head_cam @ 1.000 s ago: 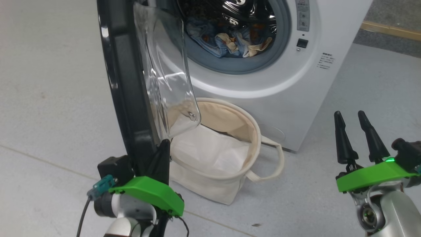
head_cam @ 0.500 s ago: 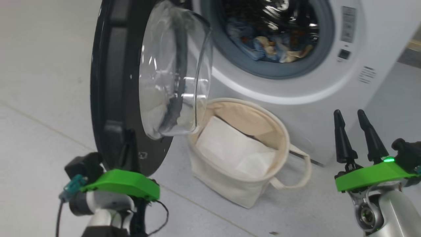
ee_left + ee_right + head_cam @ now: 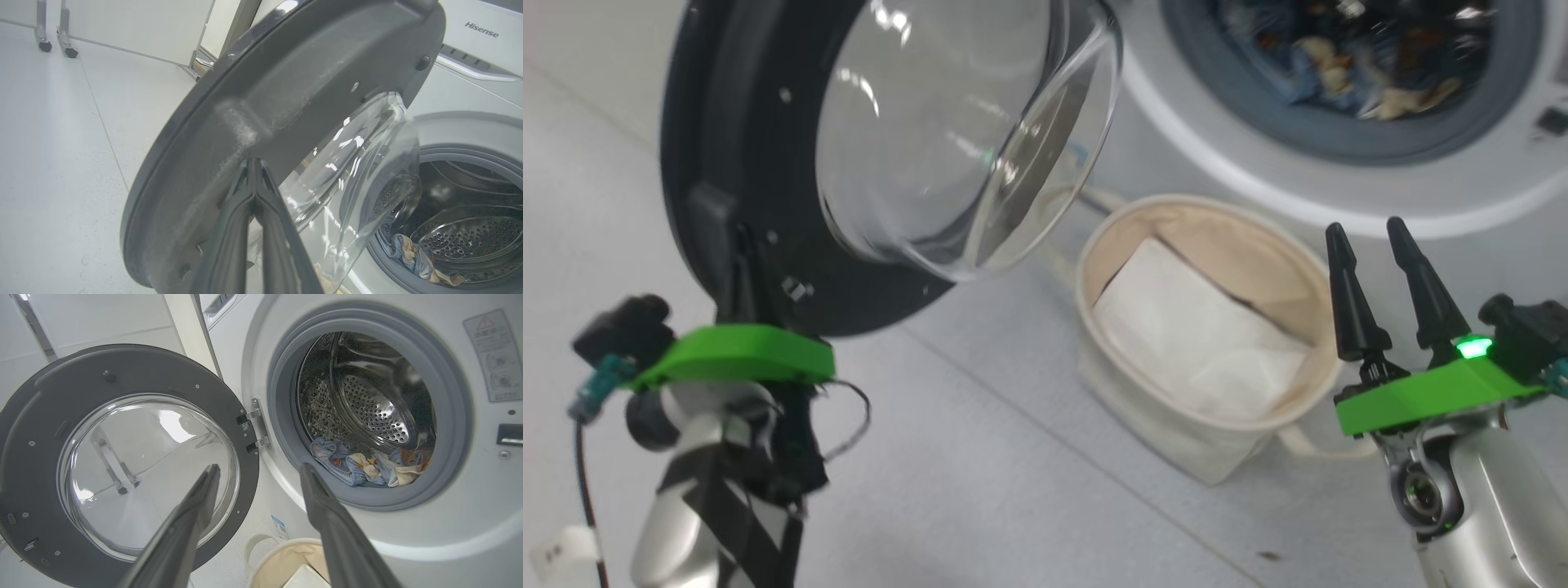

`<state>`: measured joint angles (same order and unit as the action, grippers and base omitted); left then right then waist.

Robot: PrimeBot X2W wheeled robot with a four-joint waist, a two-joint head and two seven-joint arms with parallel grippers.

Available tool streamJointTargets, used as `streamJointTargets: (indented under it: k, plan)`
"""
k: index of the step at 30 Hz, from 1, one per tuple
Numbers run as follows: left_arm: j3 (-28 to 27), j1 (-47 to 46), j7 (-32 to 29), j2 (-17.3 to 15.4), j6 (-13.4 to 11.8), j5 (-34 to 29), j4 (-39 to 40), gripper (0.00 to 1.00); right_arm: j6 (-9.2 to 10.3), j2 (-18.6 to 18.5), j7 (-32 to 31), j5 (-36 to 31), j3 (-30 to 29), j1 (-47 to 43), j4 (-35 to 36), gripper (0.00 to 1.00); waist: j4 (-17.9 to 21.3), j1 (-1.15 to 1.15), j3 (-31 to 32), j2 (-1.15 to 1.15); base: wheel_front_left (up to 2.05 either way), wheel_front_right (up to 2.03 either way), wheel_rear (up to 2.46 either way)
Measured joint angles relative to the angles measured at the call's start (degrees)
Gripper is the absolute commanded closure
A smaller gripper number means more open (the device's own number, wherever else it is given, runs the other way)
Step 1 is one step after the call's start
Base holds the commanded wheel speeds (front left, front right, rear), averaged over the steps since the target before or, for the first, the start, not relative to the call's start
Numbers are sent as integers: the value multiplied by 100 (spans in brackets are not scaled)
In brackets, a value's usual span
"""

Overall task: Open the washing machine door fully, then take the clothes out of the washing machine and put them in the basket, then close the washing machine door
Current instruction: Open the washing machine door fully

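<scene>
The washing machine (image 3: 1176,155) stands at the upper right with its door (image 3: 711,163) swung wide to the left, the glass bowl facing me. My left gripper (image 3: 737,265) is shut, and its fingertips (image 3: 253,163) rest against the grey inner ring of the door (image 3: 286,81) with nothing between them. The blue bear-print clothes (image 3: 367,463) lie at the bottom of the steel drum, also blurred in the head view as the clothes (image 3: 1347,73). Below the opening stands the cream basket (image 3: 1094,269). My right gripper (image 3: 1365,227) is open in front of it, holding nothing; in its wrist view the right gripper (image 3: 259,467) points between door (image 3: 36,416) and drum.
A white folded sheet (image 3: 1192,327) lies inside the basket. The door's metal hinge (image 3: 257,424) sits left of the grey gasket, with a blue sticker (image 3: 279,526) below it. A wheeled frame (image 3: 55,41) stands far off on the pale floor.
The door has swung further open to the left with my shut left gripper against its ring. The head camera has turned, shifting the whole picture. My right gripper has moved and turned, still open.
</scene>
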<state>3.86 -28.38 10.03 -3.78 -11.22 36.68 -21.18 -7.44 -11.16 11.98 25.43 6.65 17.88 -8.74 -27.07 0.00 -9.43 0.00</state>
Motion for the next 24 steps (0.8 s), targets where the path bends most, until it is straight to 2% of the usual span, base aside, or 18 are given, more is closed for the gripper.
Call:
streamJointTargets:
  k: [6, 14, 24]
  plan:
    - [-405, -622, 294, -64, 189, 183, -835, 100, 0, -55, -91, -75, 58, 209, 90, 0, -250, 0, -421, 0, 0, 0, 0]
    - [-671, -1507, 430, -145, 654, 185, -1938, 100, 0, -209, -246, -222, 56, 366, 249, 0, -476, 0, -892, 0, 0, 0, 0]
    - [-1240, -2357, 470, -355, 932, 104, -3011, 100, 0, -272, -393, -282, 143, 645, 372, 0, -430, 0, -1311, 0, 0, 0, 0]
